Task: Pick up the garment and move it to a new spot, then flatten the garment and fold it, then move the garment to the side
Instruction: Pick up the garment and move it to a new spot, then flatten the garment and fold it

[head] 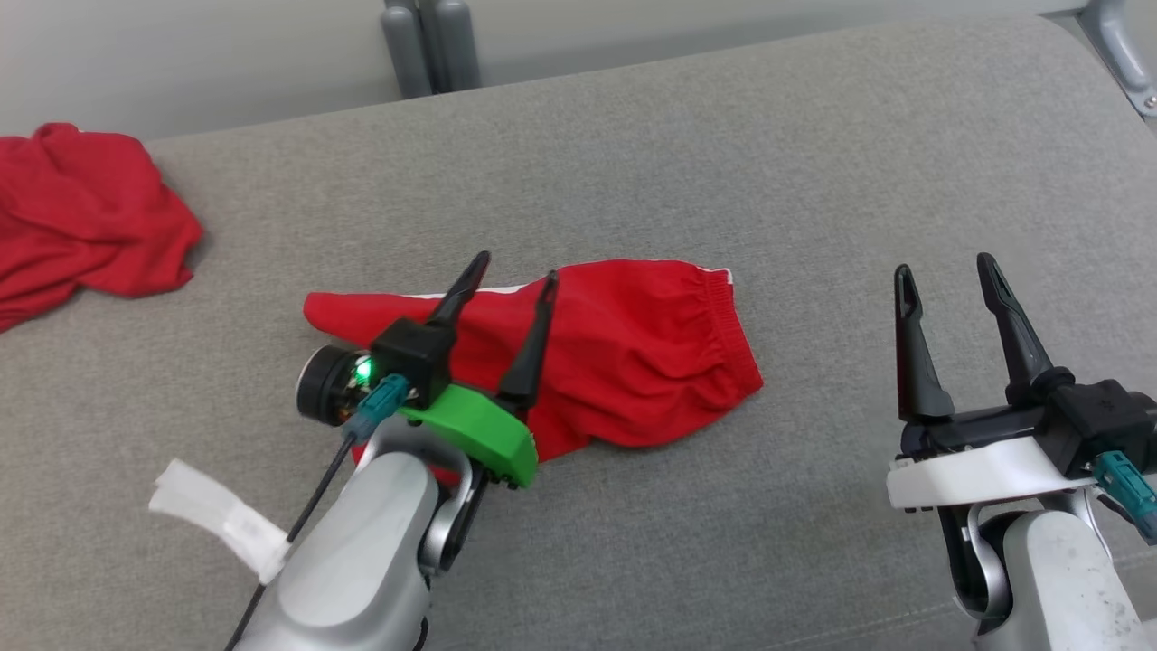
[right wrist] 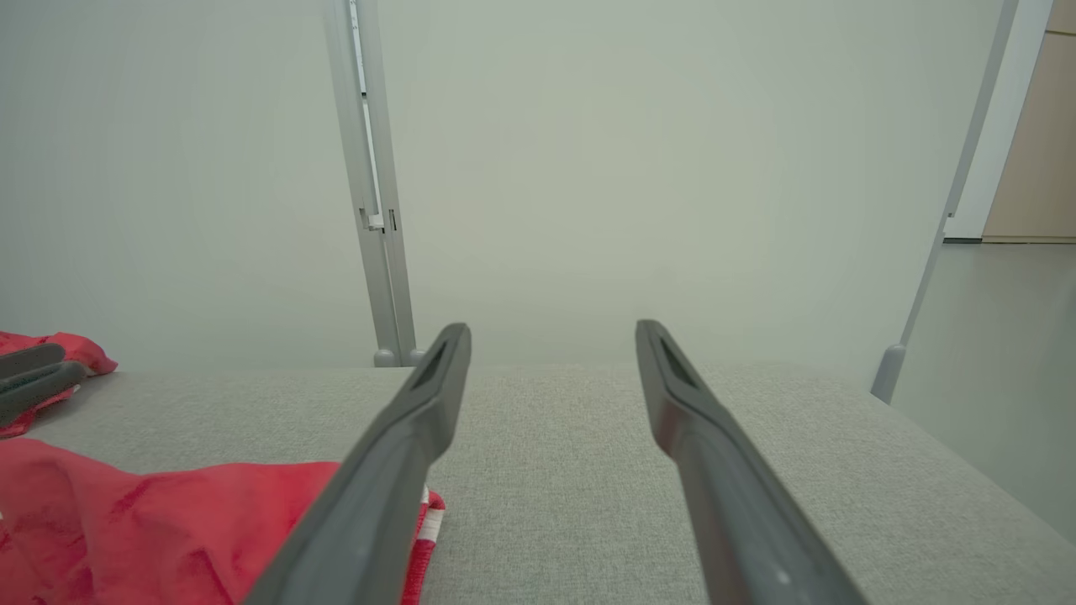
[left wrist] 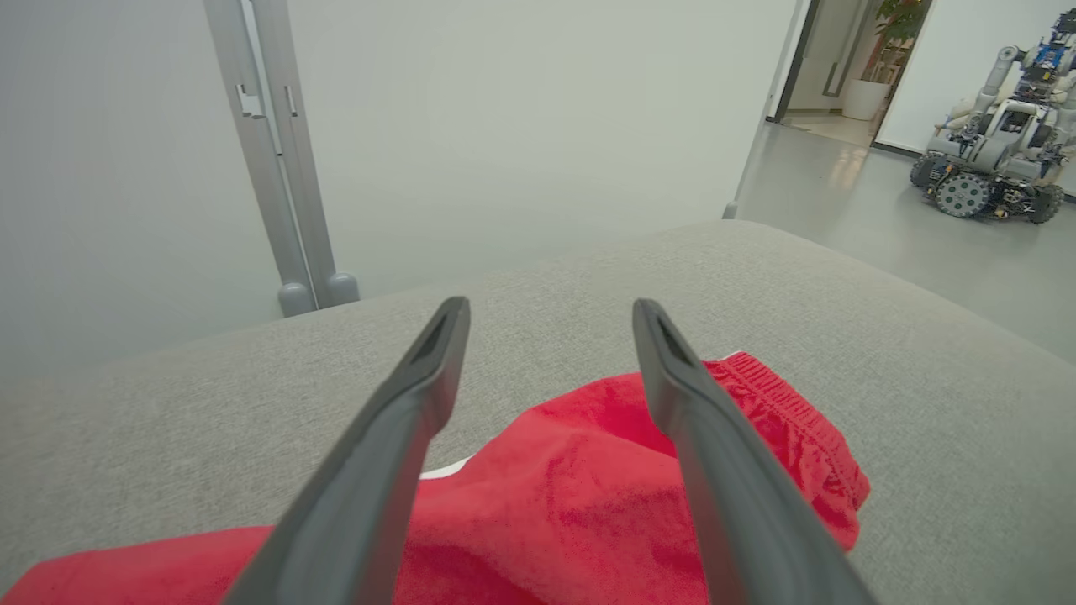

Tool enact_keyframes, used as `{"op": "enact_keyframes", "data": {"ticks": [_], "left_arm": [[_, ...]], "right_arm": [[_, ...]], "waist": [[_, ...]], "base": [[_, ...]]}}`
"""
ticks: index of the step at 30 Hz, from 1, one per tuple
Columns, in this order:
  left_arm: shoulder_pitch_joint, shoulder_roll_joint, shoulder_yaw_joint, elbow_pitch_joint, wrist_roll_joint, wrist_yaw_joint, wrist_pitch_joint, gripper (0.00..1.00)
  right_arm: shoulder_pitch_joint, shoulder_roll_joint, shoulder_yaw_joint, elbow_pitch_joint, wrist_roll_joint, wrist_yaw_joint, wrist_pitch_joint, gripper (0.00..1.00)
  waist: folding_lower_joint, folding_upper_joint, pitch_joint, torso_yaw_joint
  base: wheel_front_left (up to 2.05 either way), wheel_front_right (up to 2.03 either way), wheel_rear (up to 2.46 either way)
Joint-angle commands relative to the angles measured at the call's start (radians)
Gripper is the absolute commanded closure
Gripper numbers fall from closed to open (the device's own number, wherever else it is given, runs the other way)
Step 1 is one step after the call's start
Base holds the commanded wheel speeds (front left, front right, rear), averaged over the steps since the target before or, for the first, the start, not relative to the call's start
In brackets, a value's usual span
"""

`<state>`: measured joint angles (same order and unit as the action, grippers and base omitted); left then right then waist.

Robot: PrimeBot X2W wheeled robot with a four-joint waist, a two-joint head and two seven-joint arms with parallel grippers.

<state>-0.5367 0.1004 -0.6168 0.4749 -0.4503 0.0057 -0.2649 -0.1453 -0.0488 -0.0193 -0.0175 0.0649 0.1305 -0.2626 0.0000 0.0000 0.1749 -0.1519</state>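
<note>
Grippers first, being closest to me. My left gripper (head: 513, 271) has its two dark fingers spread apart and hangs over the left half of the red shorts (head: 633, 362), holding nothing. From its own wrist camera the cloth shows between and under the fingers, but I cannot tell whether the tips touch it. My right gripper (head: 943, 268) is spread wide too and empty. It sits over bare grey cushion (head: 813, 181), well apart from the shorts and off to their right.

The shorts lie in the middle of the cushion, fairly flat but rumpled, with their long axis running across me from left to right. The gathered waistband (head: 719, 307) is the right-hand end, facing my right gripper; the narrower end reaches out past my left gripper. So my left arm is plainly the nearer one, right above the cloth, while the right would have to come leftward to reach the waistband. I judge the shorts are lying at their spot, with flattening and folding yet to do. A fold across the long axis would want one gripper at each end, which means bringing the right one in.

Farther off, at the far left of the cushion, a second bundle of red cloth (head: 81, 217) lies crumpled, well apart from the shorts. Beyond the far edge stand grey metal posts (head: 429, 45) against a pale wall.
</note>
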Motion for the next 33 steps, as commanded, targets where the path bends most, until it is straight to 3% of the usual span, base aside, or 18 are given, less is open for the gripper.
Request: {"op": "enact_keyframes", "data": {"ticks": [1,8,18,33], "left_arm": [[0.037,0.007,0.024,-0.017,0.008,0.008,0.001,0.0],[0.226,0.029,0.206,-0.12,0.062,0.046,0.001,0.0],[0.481,0.0,0.409,-0.274,0.125,0.045,0.001,0.0],[0.544,-0.043,0.498,-0.29,0.184,-0.004,0.001,0.0]], "right_arm": [[0.015,-0.003,-0.006,0.004,-0.006,0.0,-0.003,0.0],[0.045,-0.003,-0.019,0.028,-0.025,0.0,-0.003,0.0],[0.109,-0.003,-0.019,0.092,0.007,0.0,-0.003,0.0],[0.118,-0.003,-0.004,0.168,0.034,0.0,-0.003,0.0]], "waist": [[0.0,0.0,-0.051,0.053],[0.0,0.0,-0.099,0.106],[0.0,0.0,-0.14,0.129],[0.0,0.0,-0.135,0.128]], "base": [[0.0,0.0,0.0],[0.0,0.0,0.0],[0.0,0.0,0.0],[0.0,0.0,0.0]]}}
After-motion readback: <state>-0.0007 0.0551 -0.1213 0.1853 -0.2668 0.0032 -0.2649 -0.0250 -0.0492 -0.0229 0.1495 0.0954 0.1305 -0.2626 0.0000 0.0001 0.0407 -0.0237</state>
